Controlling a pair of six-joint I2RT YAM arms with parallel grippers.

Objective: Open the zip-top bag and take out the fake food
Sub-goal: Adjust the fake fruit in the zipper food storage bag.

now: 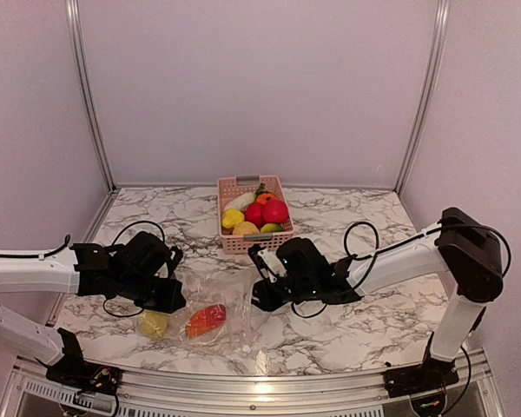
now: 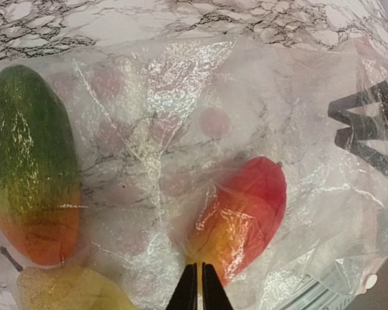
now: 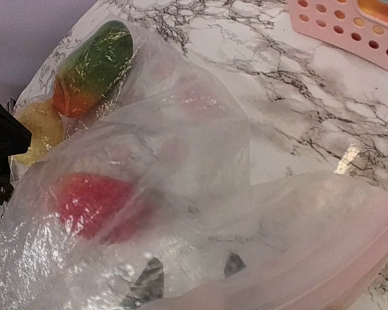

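Near the tabletop's near edge, we are moving our closed left gripper (image 2: 199, 270) above the bag (image 1: 219, 314), while our right gripper (image 3: 191, 272), jaws parted, is probing its mouth to free the food (image 2: 242, 206) inside.

Printed marks show, in both wrist views. Bold dark mark (image 2: 367, 128), made of thick angular strokes like part of a capital M or W, on or behind the clear film of the zip-top bag (image 2: 181, 84) at the right edge of the left wrist view. The frame cuts it off; it cannot be read.
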